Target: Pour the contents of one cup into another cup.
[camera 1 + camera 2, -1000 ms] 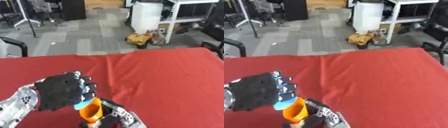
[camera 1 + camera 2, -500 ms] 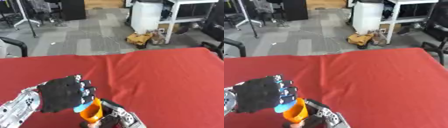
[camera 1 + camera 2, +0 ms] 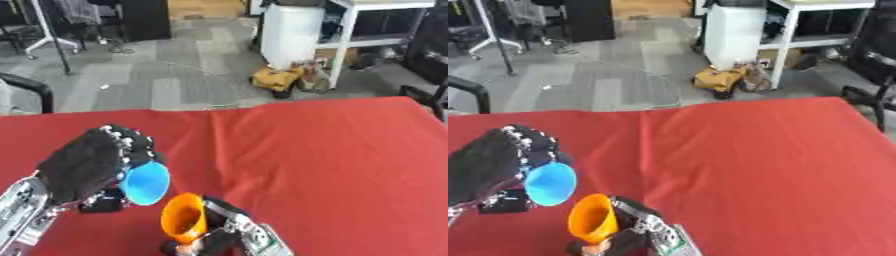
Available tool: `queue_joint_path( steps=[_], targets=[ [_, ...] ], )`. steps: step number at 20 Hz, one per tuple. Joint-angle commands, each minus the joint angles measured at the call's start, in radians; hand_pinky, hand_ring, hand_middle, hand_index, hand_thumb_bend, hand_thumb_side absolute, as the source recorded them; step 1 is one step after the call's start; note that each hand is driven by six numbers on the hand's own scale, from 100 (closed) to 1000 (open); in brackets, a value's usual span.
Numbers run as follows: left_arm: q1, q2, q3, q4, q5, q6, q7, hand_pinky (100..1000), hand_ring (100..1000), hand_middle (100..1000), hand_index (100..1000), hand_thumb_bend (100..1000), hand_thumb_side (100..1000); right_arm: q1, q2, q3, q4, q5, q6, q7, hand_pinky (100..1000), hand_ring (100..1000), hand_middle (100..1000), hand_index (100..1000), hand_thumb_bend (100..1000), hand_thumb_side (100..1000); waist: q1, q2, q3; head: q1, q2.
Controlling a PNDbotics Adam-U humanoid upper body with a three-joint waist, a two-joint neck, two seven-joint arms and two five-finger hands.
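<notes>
A blue cup (image 3: 145, 183) lies on its side in my left hand (image 3: 87, 165), whose black fingers are curled round it; its open mouth faces right and toward the camera. Just right of it and lower, my right hand (image 3: 232, 232) holds an orange cup (image 3: 185, 218) near the bottom edge, fingers wrapped round it, mouth turned left toward the blue cup. The two rims stand a short gap apart. I cannot see any contents in either cup. Both cups hover over the red table (image 3: 332, 160).
The red table's far edge (image 3: 710, 107) runs across the middle of the view. Beyond it lies grey floor with a white cabinet (image 3: 293, 35), a yellow object (image 3: 276, 79) and chair legs. A black chair arm (image 3: 31, 87) shows at the left.
My left hand has drawn left and slightly back with the blue cup, opening a gap between it and the orange cup. The right hand has stayed about where it was.
</notes>
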Motion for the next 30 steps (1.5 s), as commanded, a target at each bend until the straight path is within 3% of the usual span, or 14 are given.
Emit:
queue_joint_path(
  steps=[1,5,10,17,30],
  targets=[
    [0.008,-0.015,0.06,0.048,0.308,0.068,-0.06,359,384,475,666,566,100,-0.022,-0.023,-0.033,-0.03,0.041,-0.017,-0.066,748,487,381,544,342,100,0.0,-0.02,0.003,-0.001,-0.011],
    [0.055,-0.039,0.109,0.063,0.614,0.141,-0.117,398,442,520,677,716,100,-0.026,-0.043,-0.068,-0.05,0.102,-0.042,-0.16,767,532,402,560,345,100,-0.004,-0.019,0.006,-0.003,-0.01],
    [0.126,-0.063,0.142,-0.003,0.788,0.176,-0.12,440,490,558,685,826,168,-0.029,-0.063,-0.107,-0.069,0.18,-0.065,-0.263,827,652,487,623,377,100,-0.006,-0.018,0.008,-0.007,-0.011],
    [0.223,-0.096,0.168,-0.116,0.852,0.189,-0.118,474,525,587,694,855,200,-0.023,-0.084,-0.146,-0.06,0.209,-0.063,-0.335,893,750,589,707,432,100,-0.009,-0.019,0.011,-0.01,-0.011],
    [0.376,-0.115,0.212,-0.309,0.907,0.217,-0.101,480,532,589,694,847,212,-0.035,-0.124,-0.184,-0.094,0.215,-0.071,-0.351,944,801,676,784,540,273,-0.009,-0.02,0.017,-0.01,-0.008]
  ],
)
